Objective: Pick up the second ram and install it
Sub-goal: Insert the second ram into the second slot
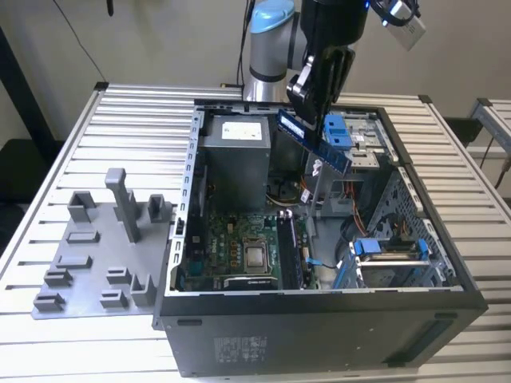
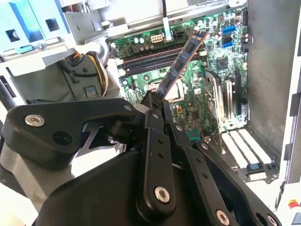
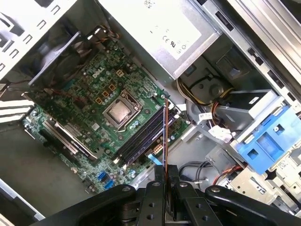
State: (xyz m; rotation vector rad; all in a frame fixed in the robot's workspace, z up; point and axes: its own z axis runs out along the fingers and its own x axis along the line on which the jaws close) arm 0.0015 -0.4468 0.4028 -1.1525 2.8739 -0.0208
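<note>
So the gripper (image 1: 306, 118) was clenched on the middle of the second ram (image 1: 329, 150). Its fingers pinched the flat faces, and the rest of the stick poked out on both sides at a tilt. It was up in the air over the open computer case (image 1: 319, 335), near the far wall of the case and not seated in anything. In the first wrist view the stick showed edge-on, roughly lined up along the black memory slots (image 3: 141, 136) on the green motherboard (image 3: 84, 94), with the processor in its socket (image 3: 120, 110) just beside those slots. The case lay on its side on a slatted metal table (image 1: 120, 120), with a plain light wall (image 1: 160, 40) behind and the arm's base at the far edge. Stuff crowding the spot: the grey power supply (image 1: 235, 155) sat in the far corner of the case, and a bundle of yellow and black cables (image 3: 197, 96) ran between it and the board. A blue drive bracket (image 1: 337, 132) sat right behind the stick in the exterior view. Off to the exterior view's left, just beside the case, was a grey holder plate (image 1: 96, 263) with upright blocks on it.
</note>
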